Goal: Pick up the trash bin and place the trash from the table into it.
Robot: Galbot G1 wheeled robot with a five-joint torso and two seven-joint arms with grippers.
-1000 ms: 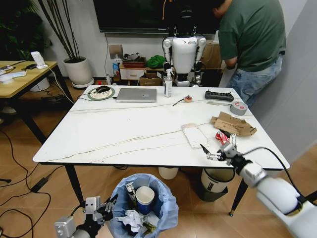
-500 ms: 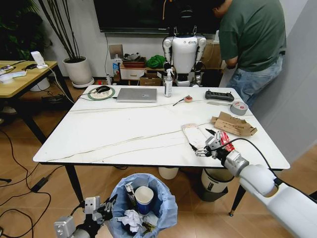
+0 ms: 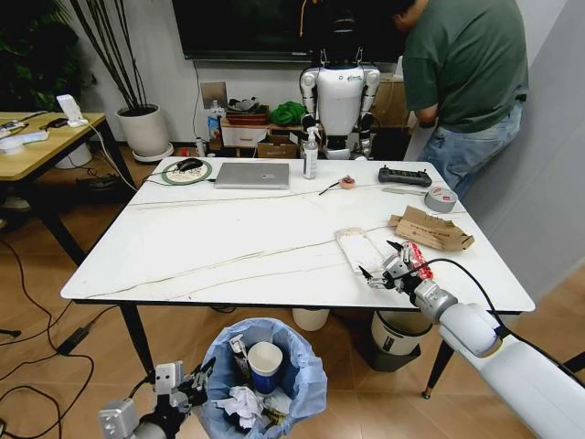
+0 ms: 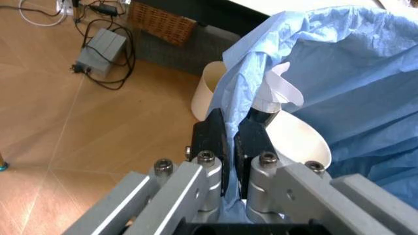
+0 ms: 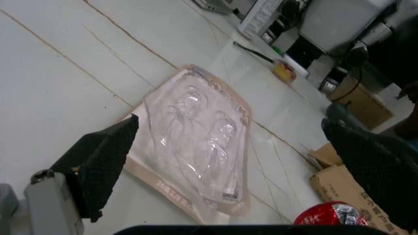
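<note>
Nearest, below the table's front edge, the left claw [image 3: 187, 388] pinches the ruffled light blue plastic liner at the left rim of the trash bin [image 3: 302, 380], its black fingers [image 4: 216, 142] nearly together with the thin film between them. The round bin hangs above the wooden floor and holds a blue paper cup [image 3: 268, 364] and crumpled white tissues [image 3: 243, 403]. On the glossy white marble-look table [image 3: 228, 238], the right claw [image 3: 382, 262] hovers spread wide, empty, at the near right end of a flat clear plastic blister pack [image 5: 196, 142] on pale card backing. Touching distance to its right lies a shiny red packet [image 3: 417, 257]. Farther right, brown folded cardboard [image 3: 431, 230] lies flat.
</note>
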